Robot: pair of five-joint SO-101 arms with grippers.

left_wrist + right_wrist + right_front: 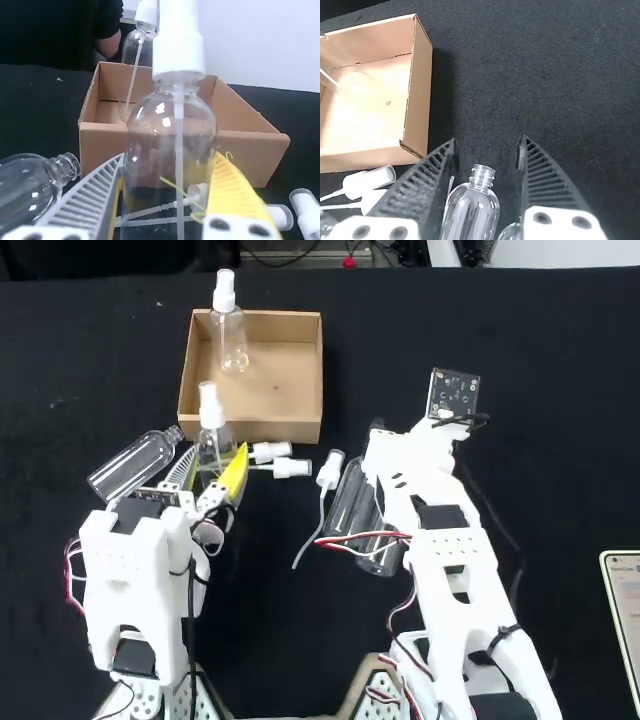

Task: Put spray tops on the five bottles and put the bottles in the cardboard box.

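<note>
I have the capped bottle (170, 145) upright just in front of the cardboard box (100, 142), clamped between the grey and yellow fingers of the left gripper (170, 167) — the left wrist view shows that grip close up. The high view shows a second capped bottle (231, 335) standing inside the box. The right gripper (487, 142) is partly open around an uncapped bottle (472, 210) lying near loose spray tops (367, 177) — its fingers are clear of the glass.

A: What's under everything?
B: A black cloth (560, 390) over the whole table, with a few pale specks at the far left.
A: Anything else?
B: A screen's corner (622, 610) at the right edge, near side. Cables (300, 255) run along the far edge, with a red bit (349, 260) among them. Beyond is a white wall (270, 40).
</note>
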